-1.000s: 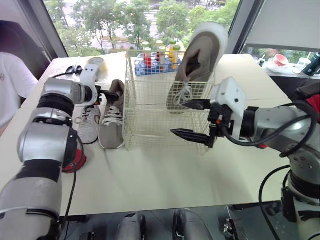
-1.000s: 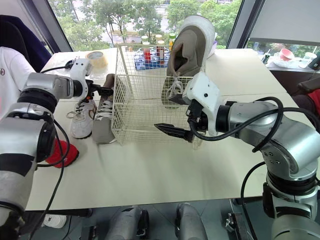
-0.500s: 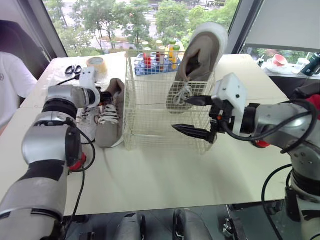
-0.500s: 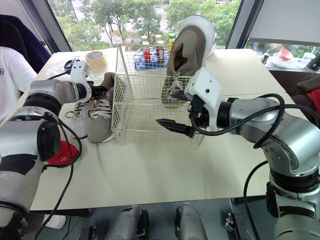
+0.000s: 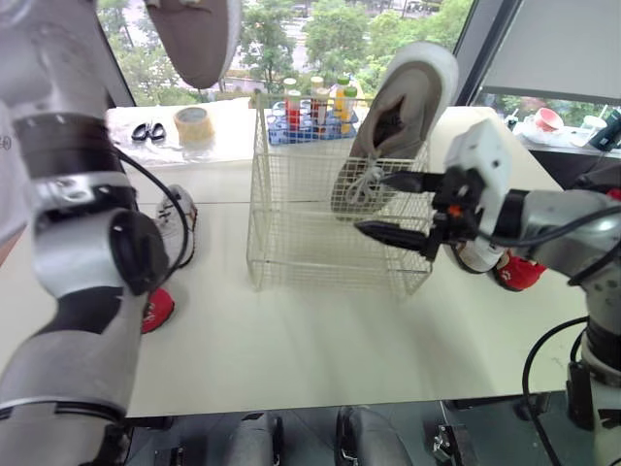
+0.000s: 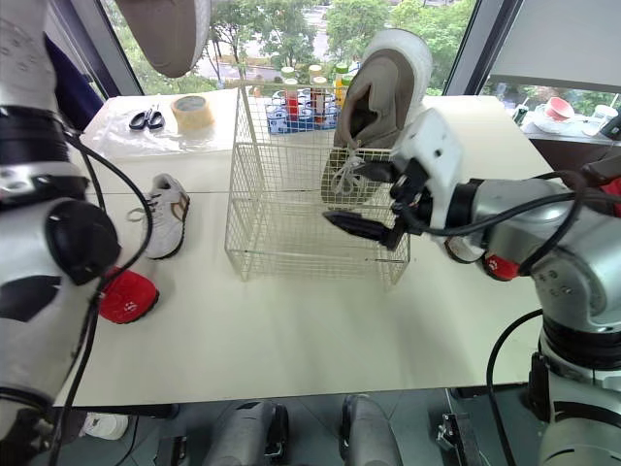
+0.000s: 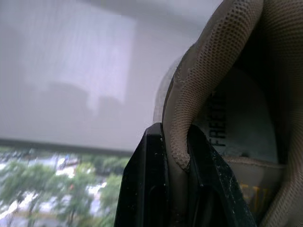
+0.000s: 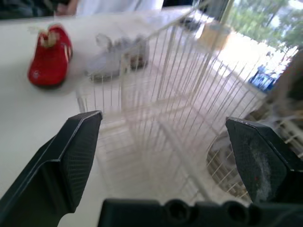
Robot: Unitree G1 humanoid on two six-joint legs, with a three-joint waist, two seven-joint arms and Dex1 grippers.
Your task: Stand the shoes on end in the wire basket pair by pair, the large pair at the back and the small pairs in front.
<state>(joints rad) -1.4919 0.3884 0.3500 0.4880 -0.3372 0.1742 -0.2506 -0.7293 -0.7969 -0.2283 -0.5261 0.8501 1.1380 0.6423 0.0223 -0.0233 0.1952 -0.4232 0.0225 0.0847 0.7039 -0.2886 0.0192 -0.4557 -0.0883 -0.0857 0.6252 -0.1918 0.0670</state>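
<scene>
Raised taupe shoe (image 5: 197,34) hangs high at my left, up against the window, clamped in my left pincer (image 7: 175,133). In the left wrist view my two black fingers (image 7: 150,182) pinch the mesh collar of that shoe, one inside the opening and one outside.

Its mate, the standing taupe shoe (image 5: 403,112), is on end in the back right corner of the wire basket (image 5: 291,228). It leans, with its pale sole turned away from me, its opening uppermost above the rim and its laces hanging low. The rest of the basket holds nothing.

My right pincer (image 5: 372,203) hovers at the basket's front right side, near the standing shoe's laces, with its fingers spread wide and nothing between them. I cannot tell whether the tips touch the wire.

On the table (image 5: 320,340), a small white shoe (image 5: 180,221) lies on its sole to the left of the basket, well apart from it. A red shoe (image 5: 158,311) sits nearer the front edge, partly behind my left arm. Another red shoe (image 5: 516,273) lies to the right of the basket, behind my right forearm.

At the back are a tape roll (image 5: 195,124), scissors (image 5: 147,131) and a crate of bottles (image 5: 310,105).
</scene>
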